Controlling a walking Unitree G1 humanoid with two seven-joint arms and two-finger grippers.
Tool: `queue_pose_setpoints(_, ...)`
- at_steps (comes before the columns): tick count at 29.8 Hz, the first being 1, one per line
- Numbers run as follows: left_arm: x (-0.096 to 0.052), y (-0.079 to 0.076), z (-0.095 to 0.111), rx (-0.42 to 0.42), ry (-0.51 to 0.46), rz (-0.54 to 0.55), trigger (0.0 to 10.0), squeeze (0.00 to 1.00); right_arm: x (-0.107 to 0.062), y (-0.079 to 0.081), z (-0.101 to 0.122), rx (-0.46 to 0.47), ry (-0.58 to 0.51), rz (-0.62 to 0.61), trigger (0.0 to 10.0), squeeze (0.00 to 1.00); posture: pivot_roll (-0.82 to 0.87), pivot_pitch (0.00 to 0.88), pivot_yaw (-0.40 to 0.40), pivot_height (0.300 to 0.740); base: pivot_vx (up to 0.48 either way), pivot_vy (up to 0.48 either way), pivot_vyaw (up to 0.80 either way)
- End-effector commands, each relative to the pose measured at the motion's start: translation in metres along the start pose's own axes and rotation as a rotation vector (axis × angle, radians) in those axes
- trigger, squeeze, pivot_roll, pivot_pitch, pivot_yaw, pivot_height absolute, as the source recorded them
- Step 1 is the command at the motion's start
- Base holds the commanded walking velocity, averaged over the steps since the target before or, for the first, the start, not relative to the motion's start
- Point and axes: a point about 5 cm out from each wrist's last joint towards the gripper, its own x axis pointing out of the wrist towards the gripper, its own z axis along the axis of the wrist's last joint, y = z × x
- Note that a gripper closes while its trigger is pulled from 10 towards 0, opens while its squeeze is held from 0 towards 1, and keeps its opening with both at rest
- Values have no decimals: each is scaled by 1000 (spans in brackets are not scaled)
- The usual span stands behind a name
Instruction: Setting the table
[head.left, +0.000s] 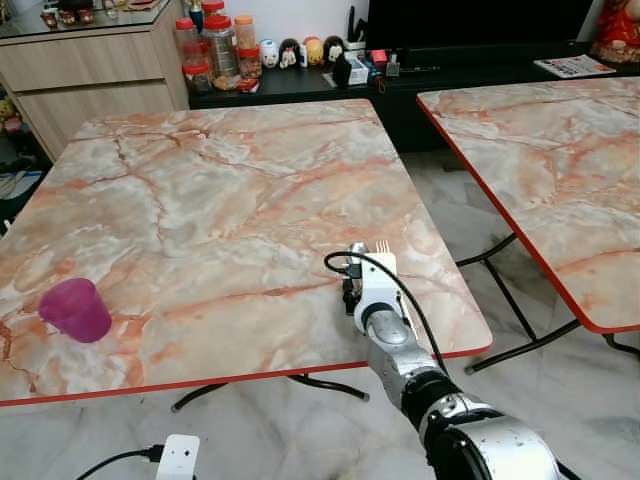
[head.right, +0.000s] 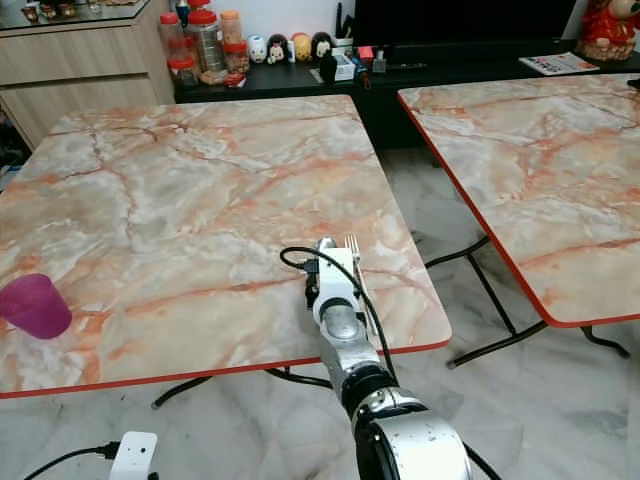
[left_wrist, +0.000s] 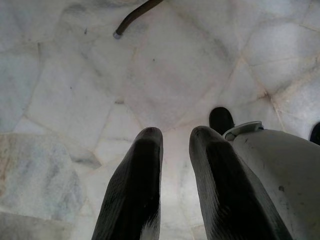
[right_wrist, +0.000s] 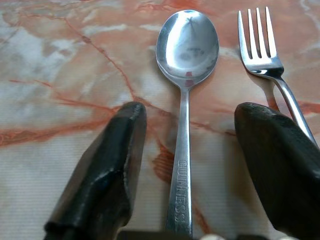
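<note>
A silver spoon (right_wrist: 187, 55) and a fork (right_wrist: 260, 45) lie side by side on the marble-patterned table (head.left: 220, 190), near its front right edge. My right gripper (right_wrist: 187, 120) rests low over the tabletop, open. The spoon's handle runs between its two black fingers (right_wrist: 112, 160) untouched, and the fork lies just outside one finger. In the eye views the spoon's bowl (head.left: 357, 248) and the fork's tines (head.left: 382, 245) stick out beyond the white wrist housing (head.left: 378, 290). A purple cup (head.left: 76, 308) stands upright at the front left. My left gripper (left_wrist: 175, 135) hangs idle over the floor, its fingers slightly apart.
A second marble-patterned table (head.left: 540, 170) stands to the right across a narrow gap of tiled floor (head.left: 470, 220). Behind the tables is a low black cabinet (head.left: 300, 85) with jars and figurines. A wooden sideboard (head.left: 90, 75) stands at the back left.
</note>
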Motion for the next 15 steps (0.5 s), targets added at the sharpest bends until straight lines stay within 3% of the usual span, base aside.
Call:
queue_pose_setpoints(1,-1,0,-6,11,33,-8,10000,0,1,7,6,13,-3,11,0,0,12,49,14,740,0,0,0)
queue_pose_setpoints(15,-1,-3,-7,14,45,-33,10000,0,0,4,2,23,13,-3,0,0,12,49,15,740,0,0,0)
